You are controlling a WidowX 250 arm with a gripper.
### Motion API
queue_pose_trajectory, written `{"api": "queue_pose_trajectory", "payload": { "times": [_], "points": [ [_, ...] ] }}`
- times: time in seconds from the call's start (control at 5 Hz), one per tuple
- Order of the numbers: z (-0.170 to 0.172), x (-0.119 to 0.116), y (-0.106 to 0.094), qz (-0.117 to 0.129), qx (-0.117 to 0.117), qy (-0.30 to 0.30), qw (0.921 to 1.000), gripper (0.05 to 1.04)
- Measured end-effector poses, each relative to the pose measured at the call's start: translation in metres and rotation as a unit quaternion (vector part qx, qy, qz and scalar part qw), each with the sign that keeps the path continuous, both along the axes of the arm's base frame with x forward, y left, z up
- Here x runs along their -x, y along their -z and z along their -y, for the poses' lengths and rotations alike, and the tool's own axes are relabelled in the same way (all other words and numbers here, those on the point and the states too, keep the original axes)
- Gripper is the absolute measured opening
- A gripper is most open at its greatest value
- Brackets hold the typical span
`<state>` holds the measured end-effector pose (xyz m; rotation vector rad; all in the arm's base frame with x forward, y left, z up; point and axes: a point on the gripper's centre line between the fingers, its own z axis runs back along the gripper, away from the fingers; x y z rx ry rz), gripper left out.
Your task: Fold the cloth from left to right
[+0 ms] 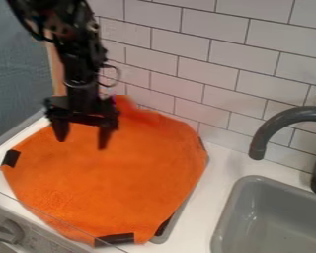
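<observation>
The black gripper [81,138] hangs over the upper left part of the orange cloth [121,183], its two fingers apart and pointing down with nothing between them. The cloth lies spread out over the counter left of the sink, with a raised, rumpled part at its back edge just right of the gripper. Dark patches show at its left corner, its front edge and its right side. Whether the fingertips touch the cloth I cannot tell.
A grey sink [273,212] with a dark curved faucet [273,126] stands at the right. White tiled wall [213,54] rises behind the counter [220,165]. Under the cloth's right side a grey edge [177,220] shows. A stove knob [10,231] is at the lower left.
</observation>
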<state>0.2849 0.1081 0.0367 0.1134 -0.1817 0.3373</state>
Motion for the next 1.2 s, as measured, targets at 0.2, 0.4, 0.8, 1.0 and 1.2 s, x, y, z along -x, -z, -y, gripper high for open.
{"api": "queue_pose_trajectory", "payload": {
  "times": [0.2, 0.4, 0.8, 1.0, 1.2],
  "points": [
    [-0.039, 0.003, 0.01, -0.01, 0.016, -0.07, 0.9974, 0.999],
    [-0.065, 0.005, 0.021, -0.021, 0.021, -0.106, 0.994, 0.999],
    [-0.103, 0.029, 0.027, -0.033, 0.026, -0.143, 0.9888, 0.999],
    [-0.105, 0.035, 0.04, -0.047, 0.036, -0.141, 0.9883, 0.999],
    [-0.108, 0.037, 0.05, -0.046, 0.058, -0.145, 0.9867, 0.999]
  ]
}}
